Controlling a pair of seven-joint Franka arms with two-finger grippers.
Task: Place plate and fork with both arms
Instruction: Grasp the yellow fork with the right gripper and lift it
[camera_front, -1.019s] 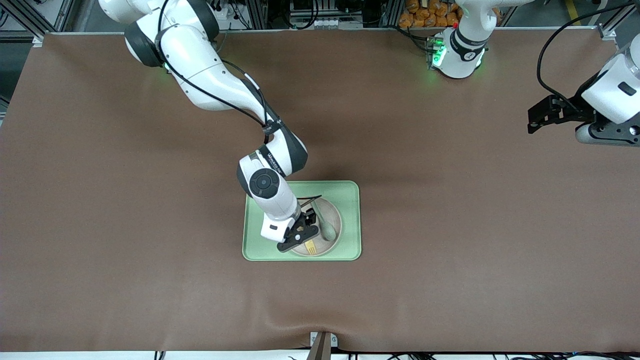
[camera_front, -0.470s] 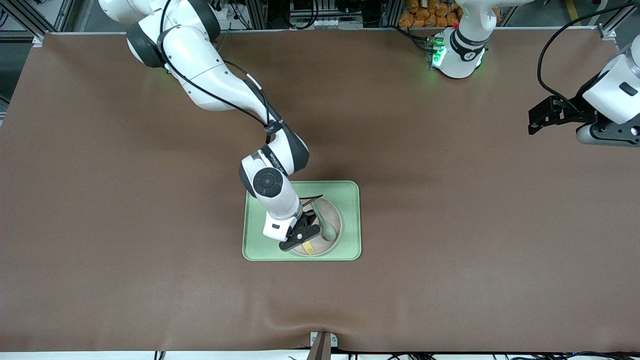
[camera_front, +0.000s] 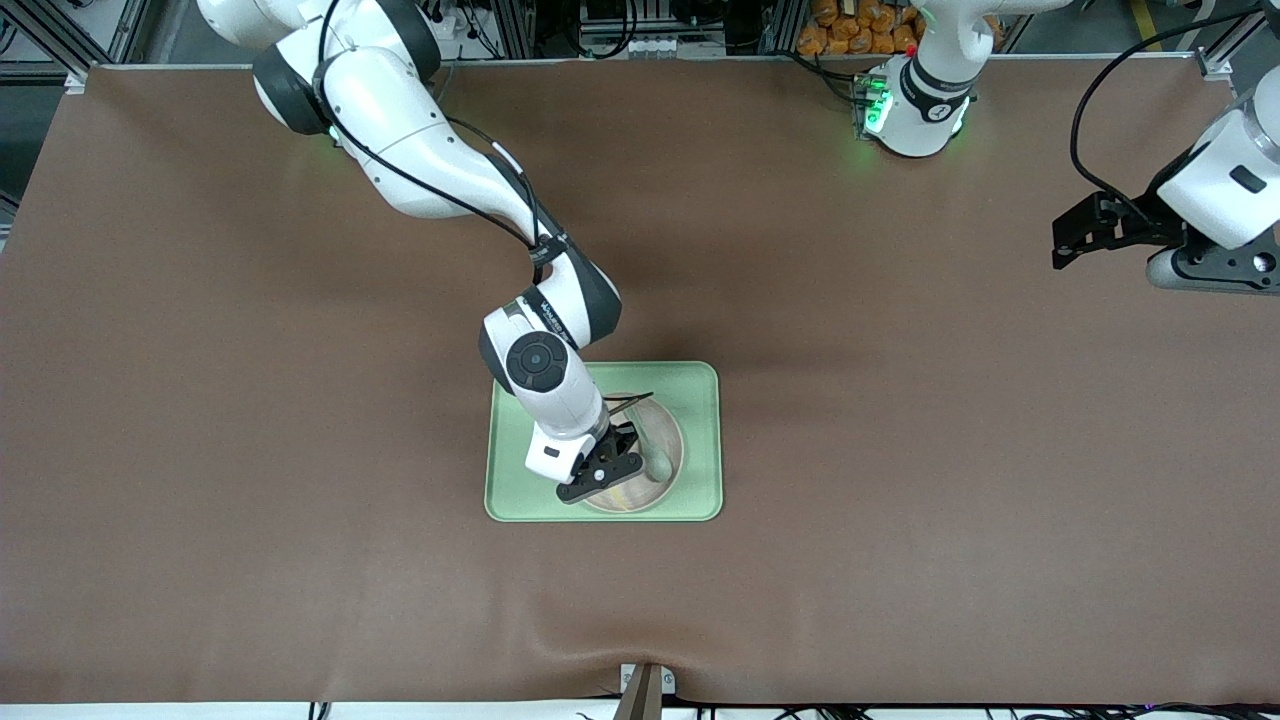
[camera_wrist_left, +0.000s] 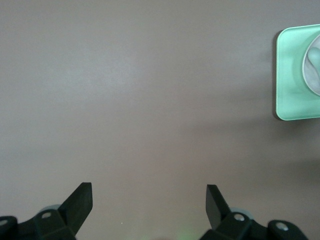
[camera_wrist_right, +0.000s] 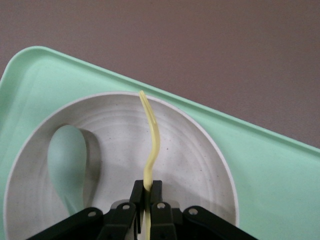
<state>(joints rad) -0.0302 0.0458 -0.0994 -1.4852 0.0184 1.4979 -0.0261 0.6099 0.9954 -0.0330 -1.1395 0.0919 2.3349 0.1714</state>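
Right pincer (camera_wrist_right: 148, 192) pinches the thin fork (camera_wrist_right: 151, 145) over the plate (camera_wrist_right: 200, 165); it could twist loose. Left pincer (camera_wrist_left: 149, 200) waits wide.

High front camera; 2 wrist cameras; all show tray (camera_front: 700, 440)

1. The right claw (camera_wrist_right: 146, 199), clamped on the fork (camera_wrist_right: 151, 145), and a spoon (camera_front: 655, 455) crowd the plate (camera_front: 672, 470).
2. The tray (camera_front: 700, 400) has bare margins around the plate.
3. The left claw (camera_wrist_left: 149, 202) hangs over bare worktop (camera_front: 950, 450).
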